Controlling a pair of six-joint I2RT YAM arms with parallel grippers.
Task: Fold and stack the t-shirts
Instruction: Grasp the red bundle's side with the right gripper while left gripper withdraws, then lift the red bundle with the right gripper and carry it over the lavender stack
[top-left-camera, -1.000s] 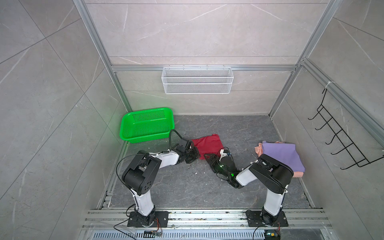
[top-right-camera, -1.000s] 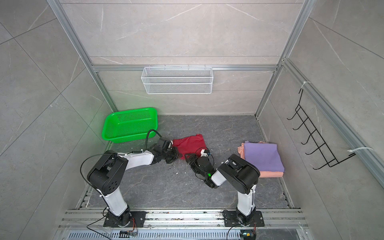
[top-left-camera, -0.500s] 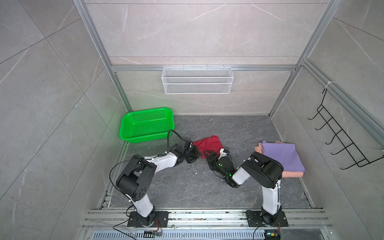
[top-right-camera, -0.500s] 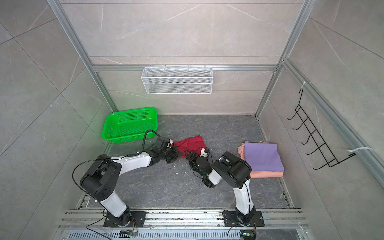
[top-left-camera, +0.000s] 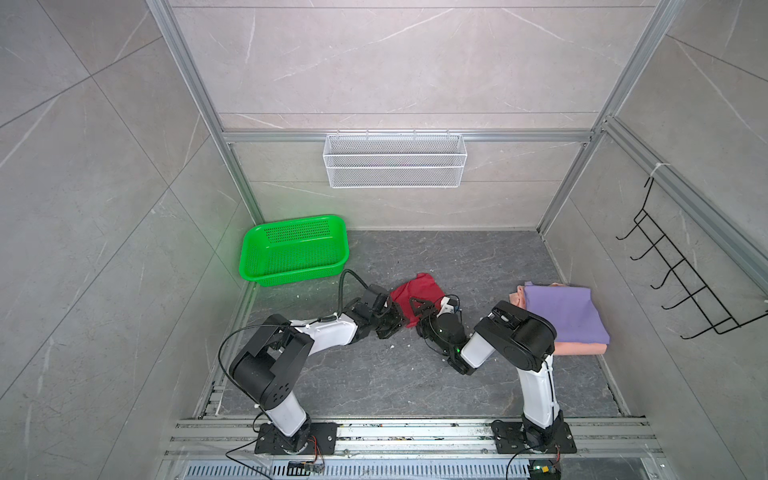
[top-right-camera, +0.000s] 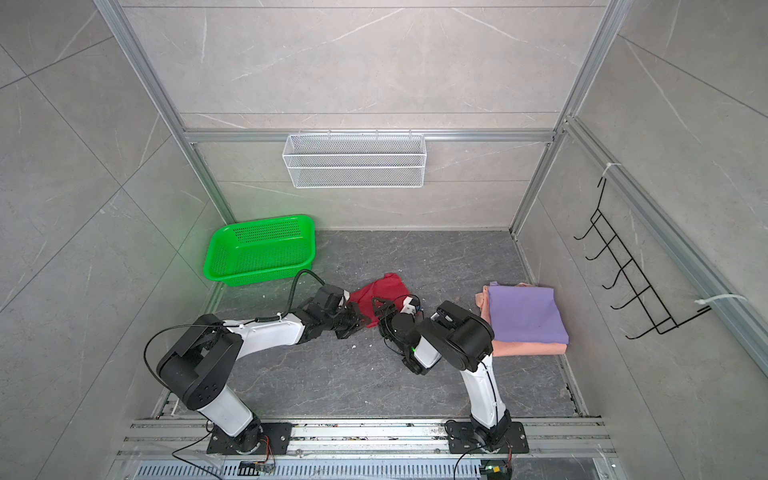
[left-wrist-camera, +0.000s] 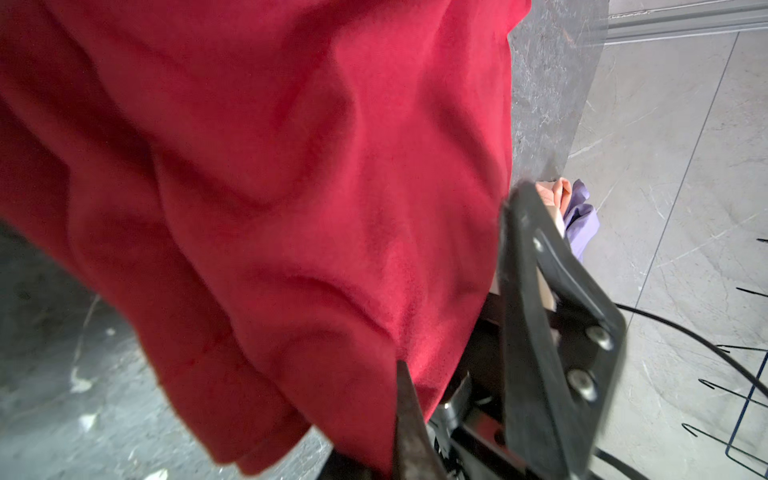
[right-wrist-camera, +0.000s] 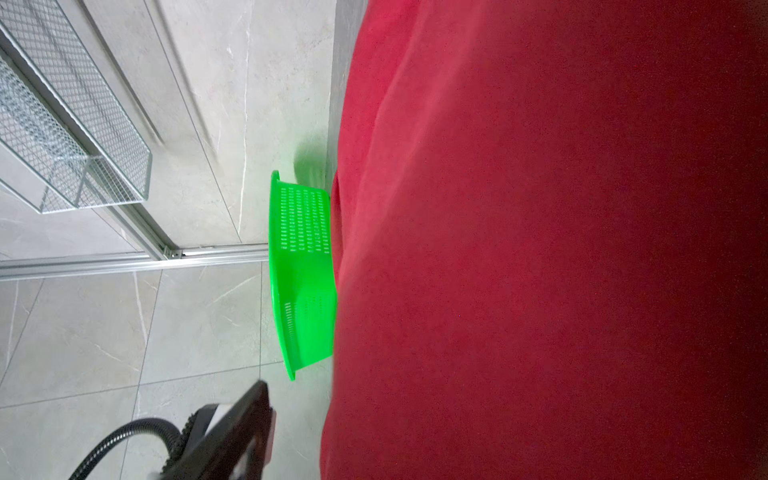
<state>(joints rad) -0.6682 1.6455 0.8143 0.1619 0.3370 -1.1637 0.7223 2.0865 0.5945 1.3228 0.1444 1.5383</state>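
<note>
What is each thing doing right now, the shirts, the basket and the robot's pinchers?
red shirt: crumpled, not folded
pink shirt: folded, bottom of the stack
purple shirt: folded, on top of the pink shirt
green basket: upright, empty
left gripper: shut on the red shirt
right gripper: at the red shirt, jaws unclear

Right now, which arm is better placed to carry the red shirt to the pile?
Probably the right: the right gripper is at the red shirt, on the side nearest the purple shirt and pink shirt stacked beside that arm. The left gripper must reach across.
</note>
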